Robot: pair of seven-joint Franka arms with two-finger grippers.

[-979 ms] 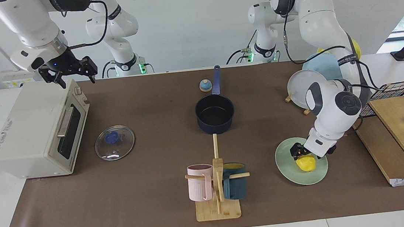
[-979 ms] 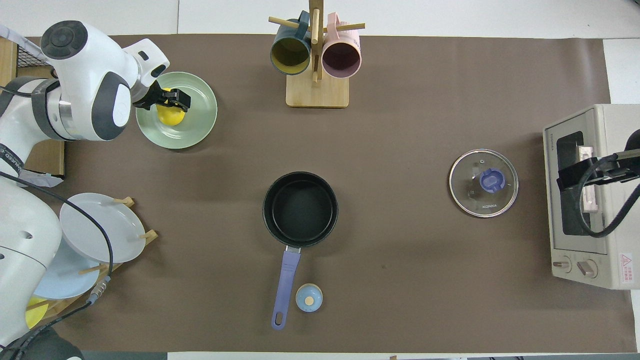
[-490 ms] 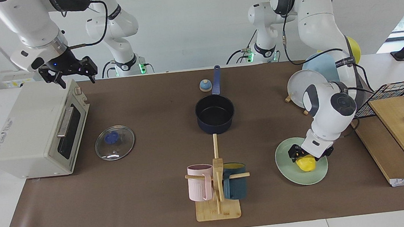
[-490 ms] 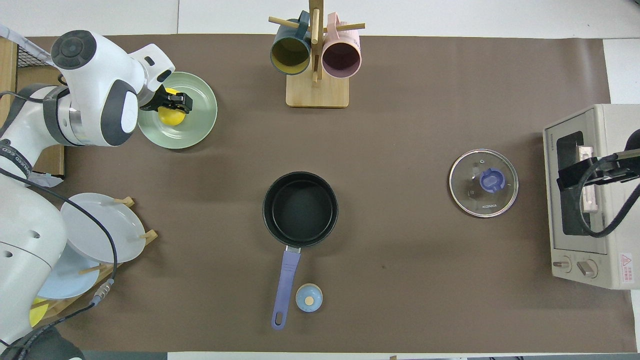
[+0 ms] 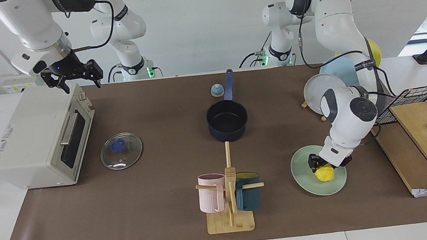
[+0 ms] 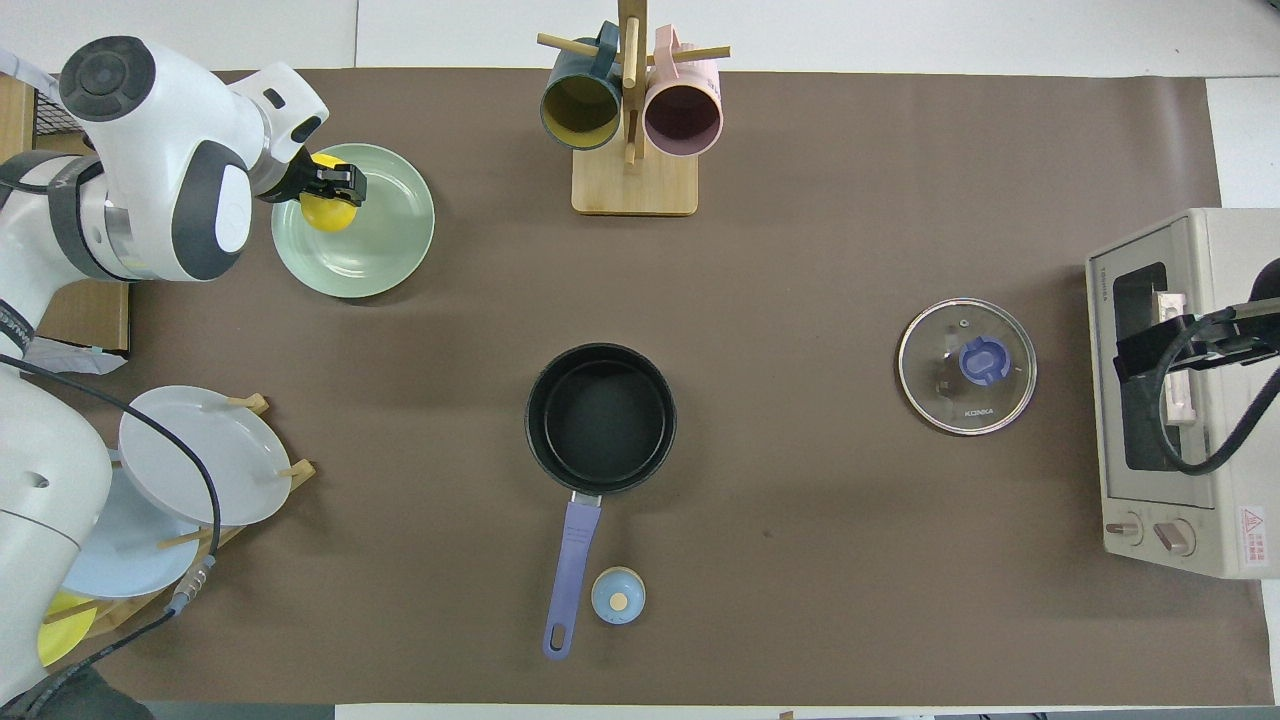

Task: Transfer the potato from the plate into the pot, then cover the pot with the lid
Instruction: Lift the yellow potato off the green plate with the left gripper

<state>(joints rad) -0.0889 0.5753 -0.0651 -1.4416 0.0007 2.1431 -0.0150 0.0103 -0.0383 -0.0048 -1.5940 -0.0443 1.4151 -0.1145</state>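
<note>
The left gripper [image 5: 321,167] is closed tight on the potato [image 5: 324,173]. It holds the yellow potato over the plate [image 5: 309,184]. From above, the potato [image 6: 326,211] sits over the part of the green plate [image 6: 385,255] that is toward the left arm's end of the table. I cannot tell if the potato is touching the plate or is just above it.

The pot [image 5: 227,120] stands in the middle of the brown mat [image 5: 160,219]. It is empty and black inside. Its long blue handle points toward the robots. A small blue bell [image 5: 217,90] sits just beside the handle.

The lid [image 5: 121,151] lies flat on the mat, well apart from the pot, toward the right arm's end of the table. Its blue knob faces up. The lid is near the front of a little white oven [image 5: 39,140].

The right gripper [image 5: 72,79] waits up in the air over the oven. Its fingers are spread wide and hold nothing.

A wooden mug stand [image 5: 228,197] holds a pink mug [image 5: 210,192] and a dark teal mug [image 5: 249,195]. It is farther from the robots than the pot. Some plates stand upright in a rack [image 5: 322,92] near the left arm.
</note>
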